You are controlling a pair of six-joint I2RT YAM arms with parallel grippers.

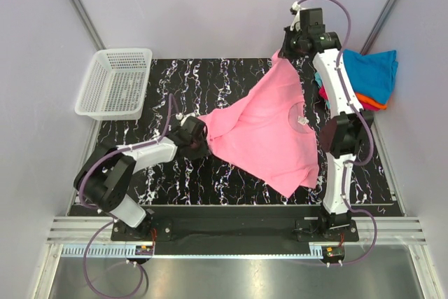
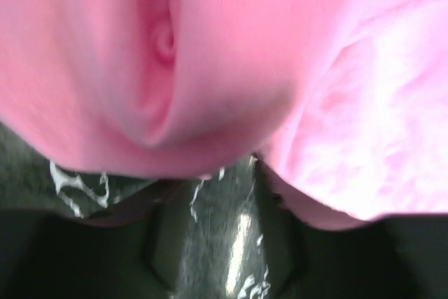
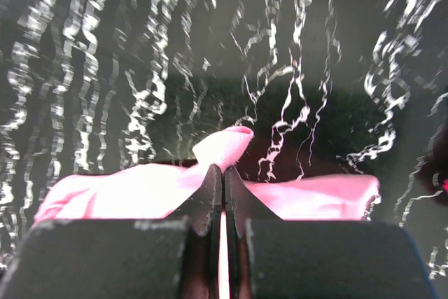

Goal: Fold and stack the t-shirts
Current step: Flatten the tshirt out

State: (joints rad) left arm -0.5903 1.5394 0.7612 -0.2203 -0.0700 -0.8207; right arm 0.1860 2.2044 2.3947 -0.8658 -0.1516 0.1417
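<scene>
The left gripper (image 1: 198,139) is closing at an edge of the pink t-shirt (image 1: 269,127) and the right gripper is clamping another, likely to lay it flat for folding.

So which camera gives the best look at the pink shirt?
The top external view: it shows nearly the whole pink shirt, neck label included. The left wrist view gives only blurred pink folds; the right wrist view, just an edge pinched in the right tool.

Pink t-shirt (image 1: 269,127) on black, white-veined table (image 1: 210,78).
</scene>
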